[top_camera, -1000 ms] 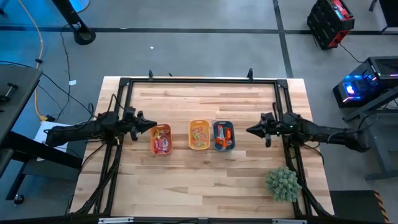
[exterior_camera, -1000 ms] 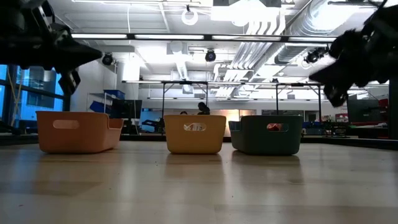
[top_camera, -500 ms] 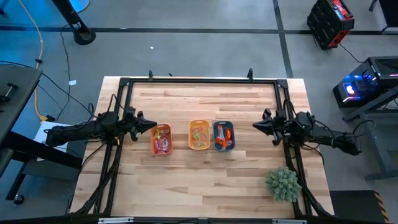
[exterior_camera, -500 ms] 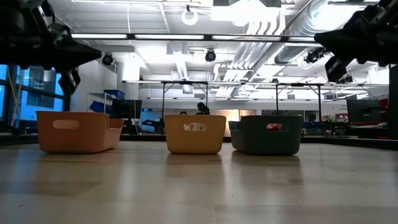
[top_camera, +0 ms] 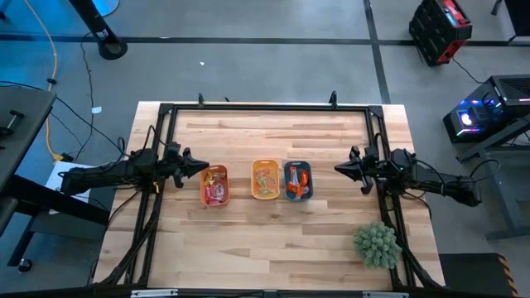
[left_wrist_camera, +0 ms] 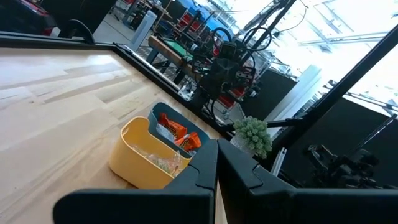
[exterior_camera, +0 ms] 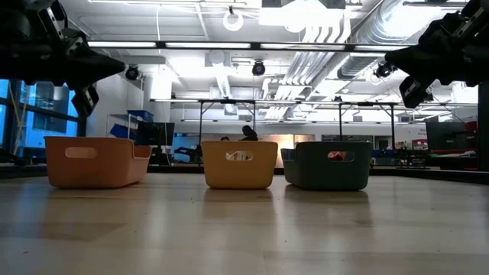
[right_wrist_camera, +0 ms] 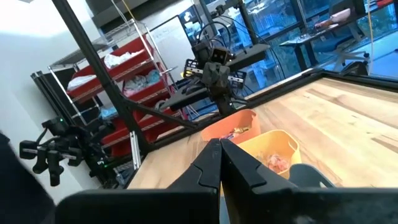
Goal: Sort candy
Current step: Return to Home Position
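Candy lies in three small trays in a row at mid-table: pink and red pieces in the orange tray [top_camera: 214,185], pale orange and green ones in the yellow tray [top_camera: 265,180], orange and red ones in the teal tray [top_camera: 297,180]. My left gripper [top_camera: 204,168] hovers shut just left of the orange tray, above the table [exterior_camera: 121,67]. My right gripper [top_camera: 337,170] hovers shut to the right of the teal tray, raised [exterior_camera: 390,55]. Each wrist view shows its fingertips closed with nothing between them [left_wrist_camera: 216,157] [right_wrist_camera: 221,151].
A spiky green plant ball [top_camera: 378,244] sits near the table's near right corner. A black frame [top_camera: 265,106] runs along the far edge and both sides. Bare wood lies in front of and behind the trays.
My right gripper has risen and drawn back a little toward the table's right edge, staying shut. The left arm and the trays have kept still.
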